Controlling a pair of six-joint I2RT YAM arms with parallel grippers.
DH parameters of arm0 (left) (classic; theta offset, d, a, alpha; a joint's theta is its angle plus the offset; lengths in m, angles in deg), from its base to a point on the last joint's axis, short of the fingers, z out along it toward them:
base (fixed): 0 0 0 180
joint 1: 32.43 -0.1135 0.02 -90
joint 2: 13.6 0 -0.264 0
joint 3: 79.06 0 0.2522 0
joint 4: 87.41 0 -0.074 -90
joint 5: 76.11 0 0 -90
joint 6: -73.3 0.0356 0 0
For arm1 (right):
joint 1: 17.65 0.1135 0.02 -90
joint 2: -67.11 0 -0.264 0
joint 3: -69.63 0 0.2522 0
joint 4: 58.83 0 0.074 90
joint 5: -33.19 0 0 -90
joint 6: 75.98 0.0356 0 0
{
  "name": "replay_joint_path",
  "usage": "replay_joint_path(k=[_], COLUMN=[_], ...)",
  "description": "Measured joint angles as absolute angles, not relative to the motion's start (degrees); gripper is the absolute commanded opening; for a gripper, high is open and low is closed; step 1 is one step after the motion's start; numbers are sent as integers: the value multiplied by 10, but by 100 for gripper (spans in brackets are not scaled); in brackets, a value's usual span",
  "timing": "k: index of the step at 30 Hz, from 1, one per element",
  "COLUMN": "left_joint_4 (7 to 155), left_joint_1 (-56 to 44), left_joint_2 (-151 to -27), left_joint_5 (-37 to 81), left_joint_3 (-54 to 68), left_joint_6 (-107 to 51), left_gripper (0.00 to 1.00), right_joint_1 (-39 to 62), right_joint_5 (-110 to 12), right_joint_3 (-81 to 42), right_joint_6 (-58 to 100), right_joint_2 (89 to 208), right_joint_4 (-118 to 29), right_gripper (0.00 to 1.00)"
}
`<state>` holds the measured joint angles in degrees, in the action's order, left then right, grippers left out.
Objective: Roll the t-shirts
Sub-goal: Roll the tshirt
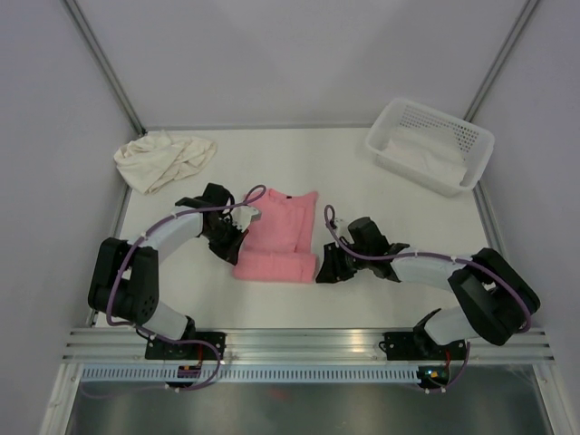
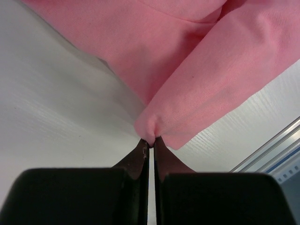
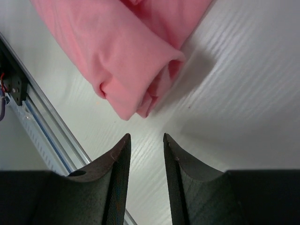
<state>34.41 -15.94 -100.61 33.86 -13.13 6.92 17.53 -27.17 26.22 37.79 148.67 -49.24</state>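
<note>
Left pincer (image 2: 149, 143): closed tight, its two tips nipping a small pucker of the pink t-shirt (image 2: 197, 70) at the near corner of a fold.
Right pincer (image 3: 146, 138): parted by a narrow gap, nothing between the jaws, tips low over the table (image 3: 234, 93).
Pink t-shirt, from the left pincer: it spread ahead of the tips and off to their right, one folded layer lying over another, the pinched corner touching both tips.
Pink t-shirt, from the right pincer: its rolled, open end (image 3: 117, 61) lay just ahead of the tips and a little to their left, near but apart from them.
Pink t-shirt, overhead view: a folded strip (image 1: 279, 237) lay between the two pincers, its near edge turned into a roll, the left pincer (image 1: 231, 237) at one side and the right pincer (image 1: 328, 269) at the other.
Cream t-shirt (image 1: 165, 160): crumpled in a heap well beyond the left pincer, near the far left corner of the table.
Basket (image 1: 433, 111): well beyond the right pincer at the far right, with white cloth (image 1: 426, 152) inside.
Rail (image 3: 42, 117): metal edge strip just to the left of the right pincer in its own view.
</note>
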Motion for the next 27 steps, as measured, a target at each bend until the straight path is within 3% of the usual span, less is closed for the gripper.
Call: replay_joint_path(k=[9, 11, 14, 17, 18, 27], left_joint_4=[344, 344, 344, 344, 344, 346], left_joint_1=[-160, -160, -160, -160, -160, -159], left_joint_2=[-1011, -1011, -1011, -1011, -1011, -1021], left_joint_5=[338, 338, 338, 338, 338, 292], left_joint_3=[-131, -131, -131, -131, -131, -122], left_joint_6=[67, 66, 65, 65, 65, 65], left_gripper=[2, 2, 2, 2, 2, 2], right_joint_1=[240, 240, 240, 239, 237, 198], right_joint_5=[-288, -297, -309, -319, -320, -303], right_joint_3=[247, 239, 233, 233, 232, 230], right_joint_6=[383, 383, 384, 387, 389, 363], right_joint_2=[1535, 1554, 1563, 1564, 1567, 1554], right_joint_4=[-550, -555, -564, -573, -578, -536], right_gripper=[41, 36, 25, 3, 0, 0])
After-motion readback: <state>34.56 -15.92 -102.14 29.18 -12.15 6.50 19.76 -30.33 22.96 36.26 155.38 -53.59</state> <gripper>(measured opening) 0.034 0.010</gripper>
